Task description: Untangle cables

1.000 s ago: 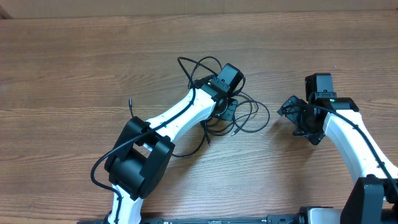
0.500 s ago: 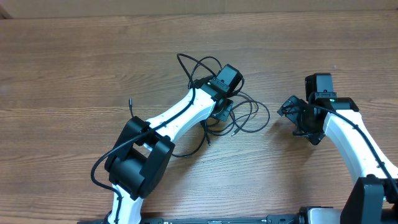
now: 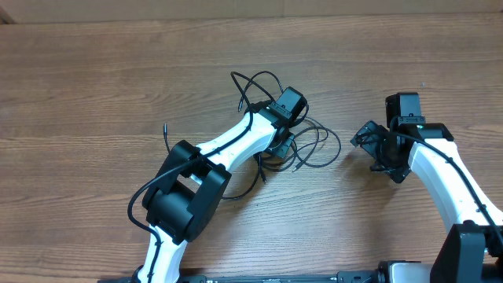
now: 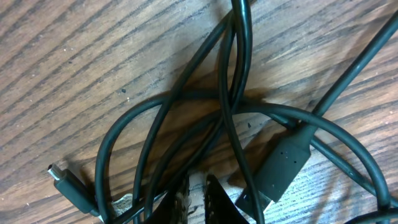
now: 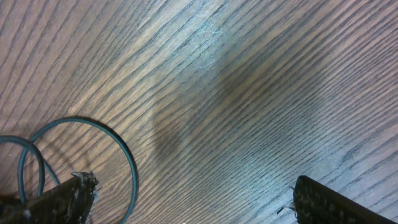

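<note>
The cables are thin black cords bunched in loose loops at the table's centre, with one plug end trailing off to the left. My left gripper is pressed down into the bunch. In the left wrist view its fingers stand nearly together, and strands of the cables cross right at the tips. A thick plug lies just to their right and a small plug to the left. My right gripper hovers open to the right of the bunch. Its view shows one cable loop beside the left finger.
Everything rests on a wood-grain table. Thicker black arm cables run along the white left arm and right arm. The left arm's big elbow joint hangs over the front of the table.
The left arm's elbow has swung to the right, and the cable loop at the top of the bunch has shifted slightly right with it. The right arm has stayed still.
</note>
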Action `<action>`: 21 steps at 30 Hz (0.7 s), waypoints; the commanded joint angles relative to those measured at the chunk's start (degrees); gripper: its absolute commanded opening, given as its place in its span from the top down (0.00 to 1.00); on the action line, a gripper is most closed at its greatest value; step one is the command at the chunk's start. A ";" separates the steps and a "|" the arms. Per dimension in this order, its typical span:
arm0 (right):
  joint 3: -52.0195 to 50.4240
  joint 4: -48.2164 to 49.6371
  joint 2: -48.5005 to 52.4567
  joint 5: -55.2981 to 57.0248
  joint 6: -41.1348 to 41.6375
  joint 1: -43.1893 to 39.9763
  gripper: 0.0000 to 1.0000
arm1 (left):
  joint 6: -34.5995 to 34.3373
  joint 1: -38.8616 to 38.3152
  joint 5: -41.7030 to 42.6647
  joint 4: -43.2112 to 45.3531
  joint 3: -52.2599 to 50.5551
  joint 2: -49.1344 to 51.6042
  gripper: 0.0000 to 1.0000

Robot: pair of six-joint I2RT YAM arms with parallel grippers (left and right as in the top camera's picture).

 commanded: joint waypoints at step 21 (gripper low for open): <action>0.33 0.20 0.31 0.57 0.04 -0.22 0.00 | 6.60 2.14 -1.14 0.94 2.38 1.14 0.82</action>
